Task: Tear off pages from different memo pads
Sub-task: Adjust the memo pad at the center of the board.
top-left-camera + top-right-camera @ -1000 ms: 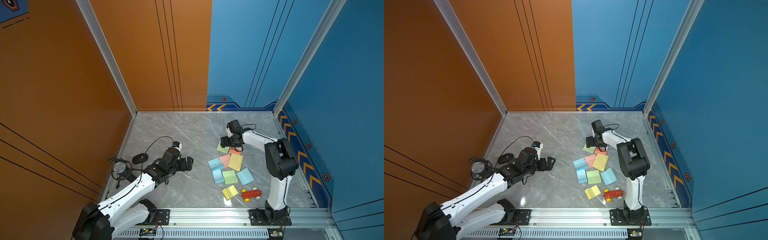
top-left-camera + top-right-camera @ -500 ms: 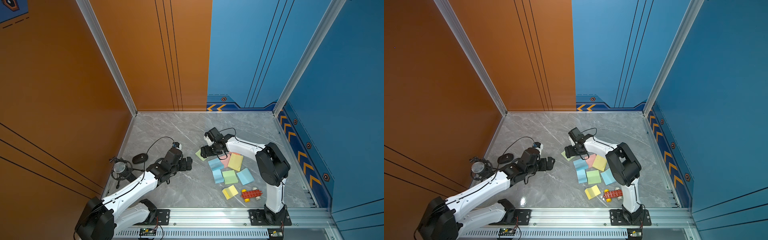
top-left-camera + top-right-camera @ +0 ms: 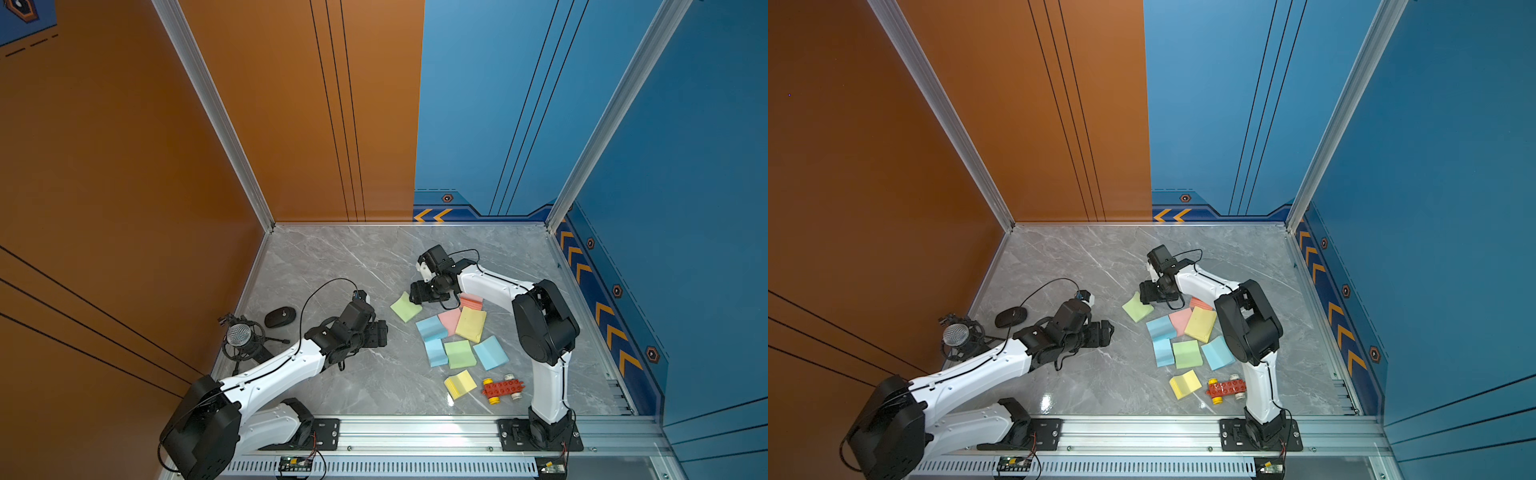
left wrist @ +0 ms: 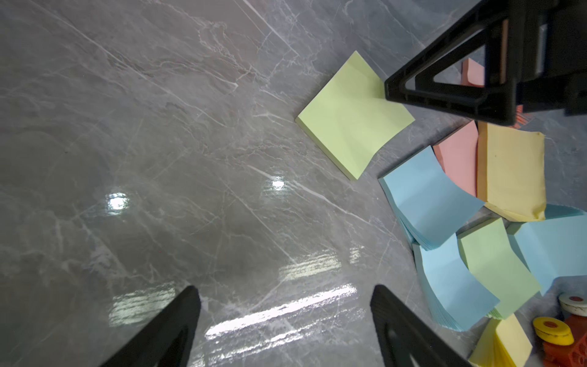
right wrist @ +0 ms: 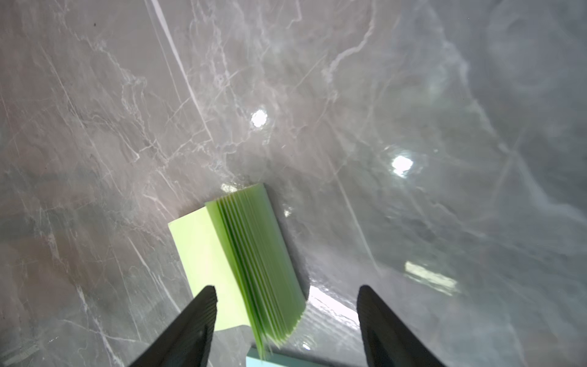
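At the far left, by the orange wall, a microphone [image 3: 239, 334] on its stand and a black computer mouse [image 3: 279, 318] sat close to the table's [image 3: 353, 266] edge. Next came the left gripper [image 4: 286, 292] — jaws set wide, holding nothing, hovering over bare grey marble with open room ahead of it and toward the back wall. To its right a green memo pad [image 4: 354, 116] lay alone on the table, just apart from the others. The right gripper [image 5: 286, 289] hung over that pad's right-hand edge with its jaws well apart. In the left wrist view one fingertip [image 4: 394, 90] met the pad's edge, and in the right wrist view the pad's sheets were fanned between the fingers, pinched by neither. Further right the other memo pads [image 3: 459, 353] — blue, pink, yellow, green — crowded together, several overlapping, with a yellow pad [image 3: 460, 384] and a red toy brick car [image 3: 502, 388] near the front rail. Beyond them a strip of bare table ran along the blue wall.
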`<state>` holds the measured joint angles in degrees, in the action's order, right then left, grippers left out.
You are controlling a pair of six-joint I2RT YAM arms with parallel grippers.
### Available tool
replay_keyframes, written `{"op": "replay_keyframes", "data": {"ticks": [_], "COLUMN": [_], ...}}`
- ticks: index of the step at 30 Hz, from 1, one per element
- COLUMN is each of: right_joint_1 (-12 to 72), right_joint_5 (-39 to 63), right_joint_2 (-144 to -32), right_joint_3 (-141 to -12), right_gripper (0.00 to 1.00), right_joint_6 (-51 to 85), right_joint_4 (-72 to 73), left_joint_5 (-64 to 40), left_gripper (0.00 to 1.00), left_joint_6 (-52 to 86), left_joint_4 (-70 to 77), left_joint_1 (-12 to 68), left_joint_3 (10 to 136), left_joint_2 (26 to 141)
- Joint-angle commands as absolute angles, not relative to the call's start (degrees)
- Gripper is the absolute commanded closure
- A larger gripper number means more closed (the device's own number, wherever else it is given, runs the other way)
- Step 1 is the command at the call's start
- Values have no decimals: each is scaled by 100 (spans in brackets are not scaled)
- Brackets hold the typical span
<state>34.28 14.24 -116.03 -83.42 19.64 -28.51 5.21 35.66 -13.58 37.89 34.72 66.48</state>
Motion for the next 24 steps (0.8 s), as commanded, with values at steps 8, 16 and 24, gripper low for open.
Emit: {"op": "replay_keyframes", "data": {"ticks": [8, 16, 24], "right_joint_1": [4359, 4442, 3103], "right_joint_5": [1753, 1132, 1305], "right_joint_2": [-11152, -10236, -9178], "right_joint_3": [-7858, -7168, -6197], "right_gripper": [29, 28, 27], "right_joint_6": [2568, 2533, 2300], "right_joint_4": [-2524, -2376, -2354], "left_joint_5": [725, 321, -366], "left_gripper": [19, 17, 5], "left_joint_6": [3645, 3399, 2328], "left_joint_4": [-1450, -1445, -1446], "left_joint_1": [3506, 3072, 2934], "left_joint_3": [3375, 3637, 4456], "left_joint_2": [7034, 7199, 7880]}}
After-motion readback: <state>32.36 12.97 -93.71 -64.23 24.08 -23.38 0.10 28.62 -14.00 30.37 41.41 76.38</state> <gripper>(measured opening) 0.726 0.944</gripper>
